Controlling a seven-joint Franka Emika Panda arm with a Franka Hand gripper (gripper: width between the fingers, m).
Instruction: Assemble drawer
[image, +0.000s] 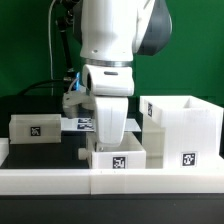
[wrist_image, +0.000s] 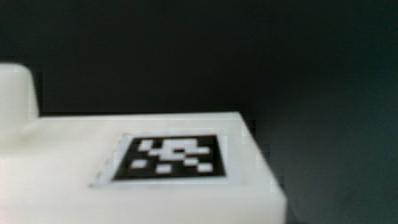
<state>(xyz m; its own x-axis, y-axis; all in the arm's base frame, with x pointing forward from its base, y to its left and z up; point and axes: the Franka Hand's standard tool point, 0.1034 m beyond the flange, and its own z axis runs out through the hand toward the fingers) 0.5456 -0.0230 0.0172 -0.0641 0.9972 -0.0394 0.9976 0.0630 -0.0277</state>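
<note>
The drawer's front tray (image: 118, 157) stands directly under the gripper (image: 108, 138), which hangs straight down at the exterior view's left wall of this tray. The tray's wall and the wide white hand hide the fingertips, so I cannot tell if the jaws are apart, together, or clamped on something. In the wrist view a white face with a black-and-white tag (wrist_image: 169, 158) lies close under the camera, against the dark table (wrist_image: 267, 60). To the exterior view's right of the front tray, just beside it, stands the boxy housing (image: 180, 130), upright, open at the top, with a tag on its front. To the exterior view's left, well apart, the second tray (image: 35, 127) stands alone. Between it and the gripper a part of the marker board (image: 78, 124) shows. The long white rail (image: 50, 180) runs along the front, just before the front tray and housing.
</note>
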